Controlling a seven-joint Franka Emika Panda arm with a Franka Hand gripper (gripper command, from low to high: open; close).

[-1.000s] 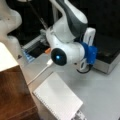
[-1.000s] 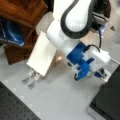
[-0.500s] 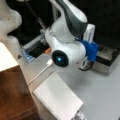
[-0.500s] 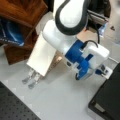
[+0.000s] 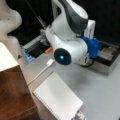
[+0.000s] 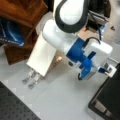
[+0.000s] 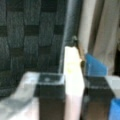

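Wrist view shows the pincer (image 7: 75, 100) clenched on a pale block (image 7: 73, 82), its lower end cut off; in one front view the arm's bulk hides it above the desk (image 5: 100, 90), having risen higher than a second ago

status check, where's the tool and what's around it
Tool well above the grey table, fingers astride a pale upright block. White notepad beside the arm. Black tray close by.

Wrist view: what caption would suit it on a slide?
Gripper fingers flank a pale upright block, dark woven surface behind.
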